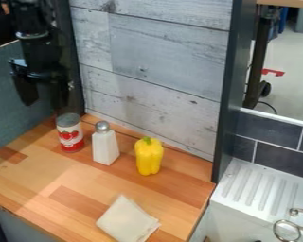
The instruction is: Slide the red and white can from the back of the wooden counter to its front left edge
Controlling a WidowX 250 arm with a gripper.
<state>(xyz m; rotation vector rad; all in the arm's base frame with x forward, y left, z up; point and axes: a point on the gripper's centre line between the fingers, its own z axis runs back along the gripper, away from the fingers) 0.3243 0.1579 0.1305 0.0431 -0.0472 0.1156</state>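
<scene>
The black gripper (44, 94) hangs at the upper left, above the back left part of the counter, with its fingers apart and nothing between them. Nearest below it stands a red and white can (70, 134). Just right of the can is an upright white shaker (105, 145) with a metal top. A yellow bell pepper (149, 157) stands upright further right. Towards the counter's front lies a folded off-white cloth (127, 221). The gripper touches none of them.
The wooden counter (34, 166) meets a grey plank wall (157, 61) at the back, with a dark post (227, 108) at its right. A white ridged drainboard (254, 189) and metal rings (287, 230) lie at the lower right.
</scene>
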